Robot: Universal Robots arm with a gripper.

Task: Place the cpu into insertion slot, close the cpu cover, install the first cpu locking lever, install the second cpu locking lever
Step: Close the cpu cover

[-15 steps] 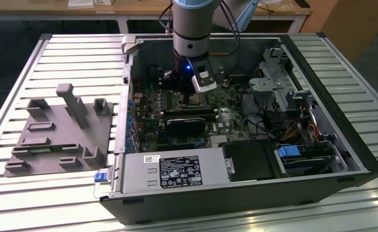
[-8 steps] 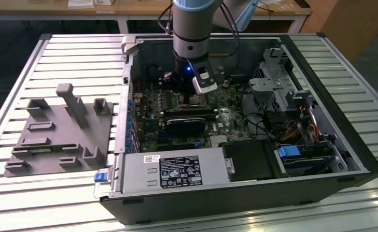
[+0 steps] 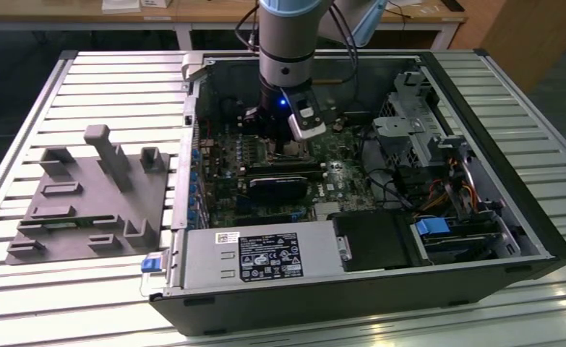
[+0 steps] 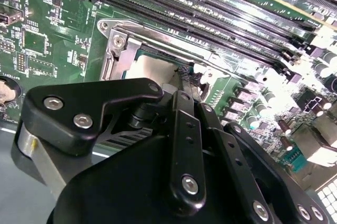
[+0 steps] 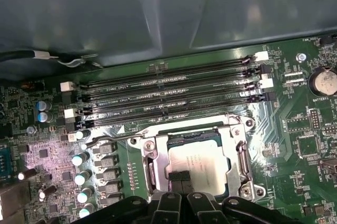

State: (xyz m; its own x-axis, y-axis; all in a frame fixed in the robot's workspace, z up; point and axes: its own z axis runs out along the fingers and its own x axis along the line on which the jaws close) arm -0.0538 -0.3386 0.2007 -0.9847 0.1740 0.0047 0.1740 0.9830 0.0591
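- My pincer (image 5: 179,176) has its two black tips together with nothing between them; they rest on the near edge of the cpu (image 5: 200,159); in the exterior view the pincer (image 3: 285,148) points straight down into the open computer case (image 3: 360,307).
- The cpu lies flat in the insertion slot (image 5: 192,136), its dull grey top facing up; a dark rim of the slot shows along one edge of the chip.
- The cpu cover (image 5: 151,168) frames the chip with its silvery metal; I cannot tell whether it is latched; in the second wrist view its corner (image 4: 113,50) shows beside the chip (image 4: 152,68).
- A thin metal lever (image 5: 113,137) runs along the cover's edge, between it and the memory slots (image 5: 168,100).
- Further out stand a row of capacitors (image 5: 79,161) and a coin battery (image 5: 322,83).
- The case sits on a slatted bench (image 3: 100,79); a grey fixture tray (image 3: 89,195) lies just beside it at the exterior view's left.
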